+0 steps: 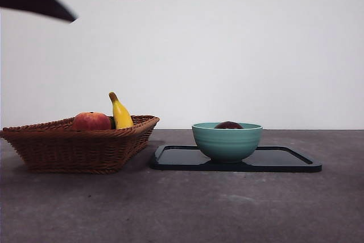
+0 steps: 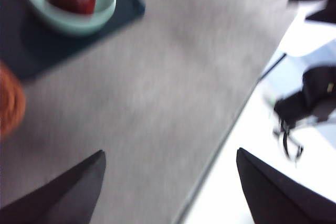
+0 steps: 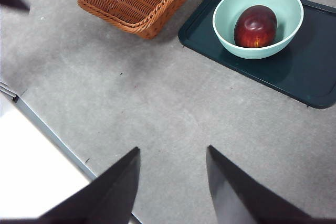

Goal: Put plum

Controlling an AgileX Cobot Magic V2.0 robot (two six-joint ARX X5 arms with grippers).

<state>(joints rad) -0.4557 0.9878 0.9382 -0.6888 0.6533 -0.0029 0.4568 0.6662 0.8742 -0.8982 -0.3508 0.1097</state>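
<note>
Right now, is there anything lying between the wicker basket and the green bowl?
Only bare table and the near strip of the dark tray separate the basket from the bowl; the right wrist view shows it best.

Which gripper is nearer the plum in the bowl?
Probably the right gripper, only slightly. It and the left gripper both hang open above the table, well apart from the plum.

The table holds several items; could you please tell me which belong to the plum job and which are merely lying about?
Job:
- plum, lying in the green bowl
- left pincer and right pincer, both open, empty

Lying about:
- dark tray
- wicker basket
- banana
- red-orange fruit
</note>
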